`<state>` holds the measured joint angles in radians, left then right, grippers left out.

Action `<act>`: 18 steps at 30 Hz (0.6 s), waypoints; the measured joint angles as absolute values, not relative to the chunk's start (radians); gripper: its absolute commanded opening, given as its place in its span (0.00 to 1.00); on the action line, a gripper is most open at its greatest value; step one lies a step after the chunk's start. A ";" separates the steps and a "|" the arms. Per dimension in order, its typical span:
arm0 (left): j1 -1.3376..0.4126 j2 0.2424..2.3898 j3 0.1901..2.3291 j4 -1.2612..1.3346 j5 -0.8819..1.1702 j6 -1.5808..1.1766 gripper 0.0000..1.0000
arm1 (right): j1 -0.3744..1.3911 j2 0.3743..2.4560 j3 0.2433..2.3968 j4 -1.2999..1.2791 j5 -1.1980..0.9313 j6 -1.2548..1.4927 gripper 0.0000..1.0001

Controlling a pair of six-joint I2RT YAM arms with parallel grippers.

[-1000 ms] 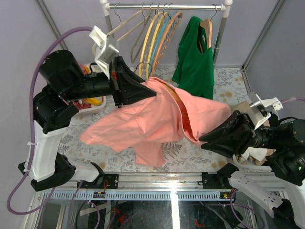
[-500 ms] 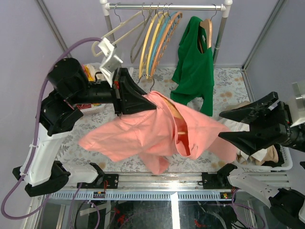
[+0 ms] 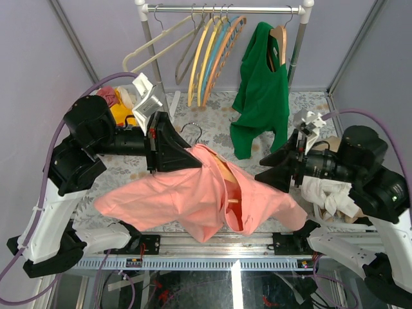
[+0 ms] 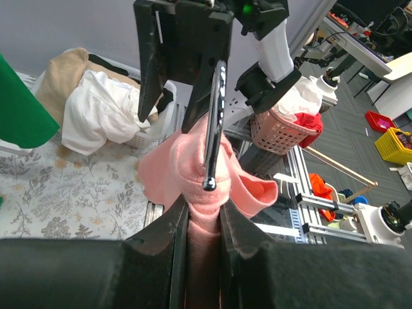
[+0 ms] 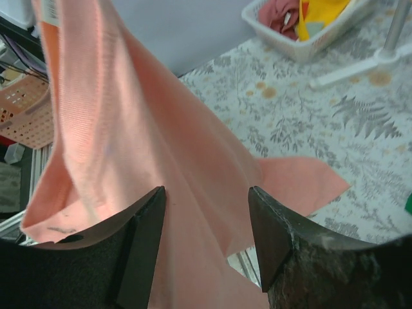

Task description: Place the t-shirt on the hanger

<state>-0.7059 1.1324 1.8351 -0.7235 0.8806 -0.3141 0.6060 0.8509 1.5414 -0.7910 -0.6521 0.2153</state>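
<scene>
The salmon t-shirt [image 3: 187, 199] hangs in the air over the table's front, draped on the wooden hanger [image 3: 226, 174], whose wood shows inside the collar. The silver hook [image 3: 193, 131] sticks up behind the collar. My left gripper [image 3: 193, 158] is shut on the bunched collar cloth [image 4: 205, 212], and the hook [image 4: 214, 122] rises just past its fingertips. My right gripper [image 3: 261, 177] is open at the shirt's right shoulder, apart from it. In the right wrist view the pink cloth [image 5: 161, 167] hangs between and beyond its spread jaws [image 5: 206, 199].
A clothes rail [image 3: 225, 9] at the back carries thin coloured hangers [image 3: 209, 58] and a green shirt [image 3: 264, 90]. A white basket [image 3: 119, 106] with red and yellow clothes stands at the left. A basket with white and beige clothes [image 3: 331, 193] stands at the right.
My right gripper let go of the shirt's right side, drew back open, then came back close to the shoulder. My left gripper lowered the shirt and hanger toward the table's front.
</scene>
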 measured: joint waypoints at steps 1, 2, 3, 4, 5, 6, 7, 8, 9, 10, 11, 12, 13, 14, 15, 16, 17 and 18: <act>-0.706 1.127 1.827 -0.723 0.884 -0.314 0.00 | 0.606 0.849 1.511 -0.793 -0.662 0.215 0.61; -0.706 1.124 1.821 -0.724 0.888 -0.314 0.00 | 0.606 0.849 1.504 -0.793 -0.664 0.215 0.61; -0.706 1.122 1.814 -0.724 0.891 -0.314 0.00 | 0.606 0.847 1.490 -0.792 -0.672 0.214 0.61; -0.706 1.122 1.808 -0.725 0.892 -0.314 0.00 | 0.606 0.842 1.479 -0.792 -0.675 0.213 0.61; -0.706 1.121 1.800 -0.725 0.893 -0.314 0.00 | 0.606 0.837 1.472 -0.792 -0.675 0.213 0.61; -0.706 1.121 1.790 -0.725 0.894 -0.314 0.00 | 0.606 0.833 1.468 -0.792 -0.675 0.213 0.61; -0.706 1.121 1.778 -0.725 0.894 -0.314 0.00 | 0.606 0.827 1.467 -0.791 -0.675 0.213 0.62; -0.706 1.121 1.766 -0.727 0.894 -0.313 0.00 | 0.606 0.822 1.467 -0.788 -0.673 0.213 0.63; -0.706 1.121 1.755 -0.727 0.894 -0.313 0.00 | 0.606 0.816 1.467 -0.785 -0.671 0.213 0.64; -0.706 1.120 1.741 -0.728 0.894 -0.313 0.00 | 0.606 0.811 1.467 -0.781 -0.669 0.213 0.65; -0.706 1.119 1.732 -0.728 0.894 -0.313 0.00 | 0.606 0.801 1.468 -0.778 -0.663 0.212 0.66; -0.706 1.116 1.719 -0.728 0.894 -0.313 0.00 | 0.606 0.793 1.469 -0.776 -0.658 0.213 0.66; -0.706 1.113 1.707 -0.728 0.894 -0.313 0.00 | 0.606 0.785 1.472 -0.774 -0.651 0.213 0.67; -0.706 1.108 1.695 -0.729 0.893 -0.313 0.00 | 0.606 0.778 1.474 -0.773 -0.646 0.213 0.67; -0.706 1.103 1.685 -0.730 0.893 -0.313 0.00 | 0.606 0.773 1.476 -0.772 -0.645 0.213 0.66; -0.706 1.098 1.676 -0.730 0.893 -0.313 0.00 | 0.606 0.769 1.476 -0.768 -0.646 0.214 0.65; -0.706 1.092 1.669 -0.730 0.893 -0.313 0.00 | 0.606 0.765 1.476 -0.764 -0.648 0.216 0.62; -0.706 1.086 1.662 -0.731 0.893 -0.313 0.00 | 0.606 0.763 1.476 -0.759 -0.652 0.217 0.59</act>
<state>-0.7059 1.0859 1.6619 -0.7307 0.8928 -0.3134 0.6060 0.7628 1.4761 -0.7593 -0.6518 0.2169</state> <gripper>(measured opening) 0.163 0.658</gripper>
